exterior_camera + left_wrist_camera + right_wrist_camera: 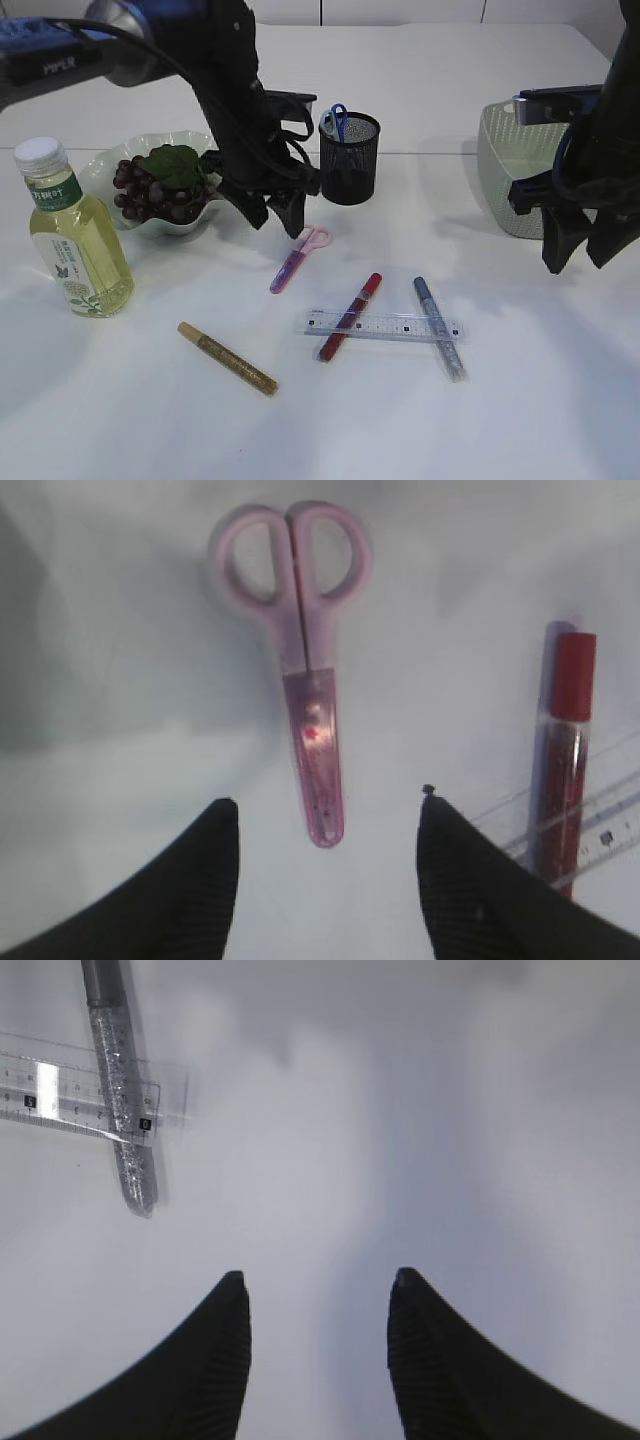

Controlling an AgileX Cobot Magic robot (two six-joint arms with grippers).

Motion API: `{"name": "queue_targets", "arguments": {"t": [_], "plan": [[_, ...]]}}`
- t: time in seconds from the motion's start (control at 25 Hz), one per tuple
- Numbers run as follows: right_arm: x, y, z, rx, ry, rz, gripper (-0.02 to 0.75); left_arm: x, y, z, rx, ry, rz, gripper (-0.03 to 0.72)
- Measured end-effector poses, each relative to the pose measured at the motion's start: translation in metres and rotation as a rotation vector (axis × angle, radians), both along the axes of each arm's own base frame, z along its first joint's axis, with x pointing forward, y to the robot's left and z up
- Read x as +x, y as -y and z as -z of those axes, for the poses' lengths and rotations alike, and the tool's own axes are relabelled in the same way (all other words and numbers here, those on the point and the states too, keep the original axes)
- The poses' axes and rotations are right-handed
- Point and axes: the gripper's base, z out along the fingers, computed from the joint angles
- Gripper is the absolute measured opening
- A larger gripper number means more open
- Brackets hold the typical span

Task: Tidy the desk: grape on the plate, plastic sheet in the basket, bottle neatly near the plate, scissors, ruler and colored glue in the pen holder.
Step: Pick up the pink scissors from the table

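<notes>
Scissors next, left gripper open and empty.
Grip the scissors mid-blade; light, stiff, probably slippery plastic sheath.

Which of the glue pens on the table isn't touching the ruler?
The gold glue pen, lying alone toward the front left. The red one and the silver-blue one both cross the clear ruler.

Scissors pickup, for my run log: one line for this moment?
left gripper: open over pink scissors | right gripper: open, empty | grape: on plate
</notes>
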Motion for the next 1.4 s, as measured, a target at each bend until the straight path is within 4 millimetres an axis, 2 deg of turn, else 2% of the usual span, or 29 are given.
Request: {"name": "queue_targets", "arguments": {"t": [0.12,0.32,0.88,1.4], "plan": [[0.000,0.000,0.000,0.000,0.000,0.000,0.364,0.008,0.004,0.013,0.000,0.000,0.000,0.415],[0.000,0.000,0.000,0.000,0.000,0.000,0.364,0.014,0.008,0.023,-0.002,0.004,0.000,0.415],[0.000,0.000,0.000,0.000,0.001,0.000,0.365,0.018,0.009,0.038,0.006,-0.011,0.000,0.415],[0.000,0.000,0.000,0.000,0.001,0.000,0.365,0.021,0.011,0.039,-0.001,0.003,0.005,0.415]]}}
